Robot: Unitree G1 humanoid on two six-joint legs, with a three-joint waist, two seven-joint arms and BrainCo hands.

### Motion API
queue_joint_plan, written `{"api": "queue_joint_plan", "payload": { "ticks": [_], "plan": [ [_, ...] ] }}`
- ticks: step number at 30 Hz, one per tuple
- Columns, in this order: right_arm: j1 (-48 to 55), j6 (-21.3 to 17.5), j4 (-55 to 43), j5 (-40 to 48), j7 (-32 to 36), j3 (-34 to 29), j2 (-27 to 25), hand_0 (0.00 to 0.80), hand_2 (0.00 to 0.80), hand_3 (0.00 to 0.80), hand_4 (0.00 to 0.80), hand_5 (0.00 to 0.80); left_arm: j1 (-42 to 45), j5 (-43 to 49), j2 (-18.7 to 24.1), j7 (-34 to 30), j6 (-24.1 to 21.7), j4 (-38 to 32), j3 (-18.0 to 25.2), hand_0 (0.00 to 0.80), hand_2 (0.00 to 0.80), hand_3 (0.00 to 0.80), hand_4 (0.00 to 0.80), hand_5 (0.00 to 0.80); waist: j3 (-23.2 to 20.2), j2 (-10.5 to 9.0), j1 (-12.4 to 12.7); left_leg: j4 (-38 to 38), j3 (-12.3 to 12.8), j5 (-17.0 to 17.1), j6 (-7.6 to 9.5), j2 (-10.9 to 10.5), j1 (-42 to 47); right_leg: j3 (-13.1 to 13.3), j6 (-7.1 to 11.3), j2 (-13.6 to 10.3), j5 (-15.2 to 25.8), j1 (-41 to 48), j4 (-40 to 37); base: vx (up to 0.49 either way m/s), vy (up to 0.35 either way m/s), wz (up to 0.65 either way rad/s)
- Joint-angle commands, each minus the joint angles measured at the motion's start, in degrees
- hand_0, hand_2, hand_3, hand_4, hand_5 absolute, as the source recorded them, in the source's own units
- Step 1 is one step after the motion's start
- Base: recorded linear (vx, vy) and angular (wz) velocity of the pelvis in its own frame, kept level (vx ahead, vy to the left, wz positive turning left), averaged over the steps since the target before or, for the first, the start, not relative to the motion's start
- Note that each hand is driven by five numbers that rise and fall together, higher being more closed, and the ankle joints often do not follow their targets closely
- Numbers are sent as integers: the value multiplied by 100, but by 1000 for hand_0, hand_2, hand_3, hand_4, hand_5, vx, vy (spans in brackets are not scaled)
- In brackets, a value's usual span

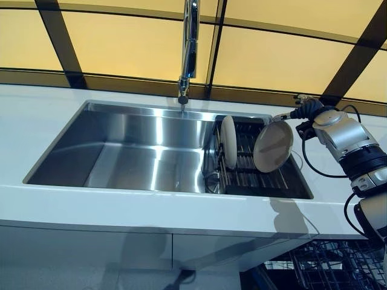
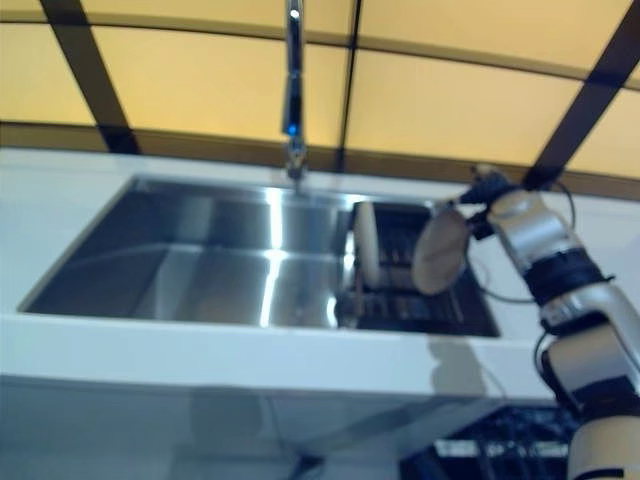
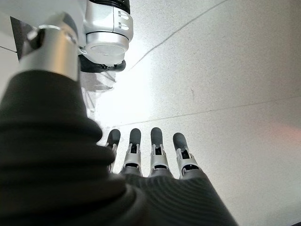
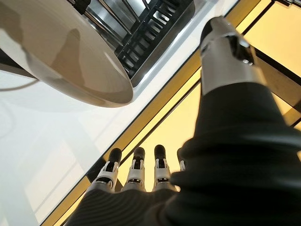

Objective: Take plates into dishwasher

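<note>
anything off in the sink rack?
One thing: the right plate hangs tilted over the rack, face turned outward, while the left plate stands upright in its slots. The right hand is at its upper rim, fingers straight; I cannot tell whether they touch. Nothing looks spilled or broken.

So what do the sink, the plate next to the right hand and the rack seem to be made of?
The sink looks like brushed stainless steel: silver, with soft streaked reflections. The plate by the right hand seems glazed ceramic, beige and smooth, though it could be plastic. The rack appears to be dark wire, probably coated metal.
</note>
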Motion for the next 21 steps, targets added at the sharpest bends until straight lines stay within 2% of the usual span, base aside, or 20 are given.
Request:
{"api": "queue_joint_plan", "payload": {
  "ticks": [1, 21],
  "plan": [
    [-710, -43, 285, -127, -4, 416, -142, 0, 0, 0, 0, 0, 4, -190, 228, 98, 87, 84, -190, 0, 0, 0, 0, 0, -26, -260, 192, -25, 116, -7, -278, 83, -97, 24, 810, -493, 339, 74, -17, 0, 0, 0],
    [-792, 43, 559, -361, 409, 645, -148, 0, 0, 0, 0, 0, -90, -259, 294, 101, 31, 29, -271, 0, 0, 0, 0, 0, 177, -216, 120, -25, 167, -5, -278, 91, -145, 112, 811, -491, 372, -16, -17, 0, 0, 0]
  ]
}}
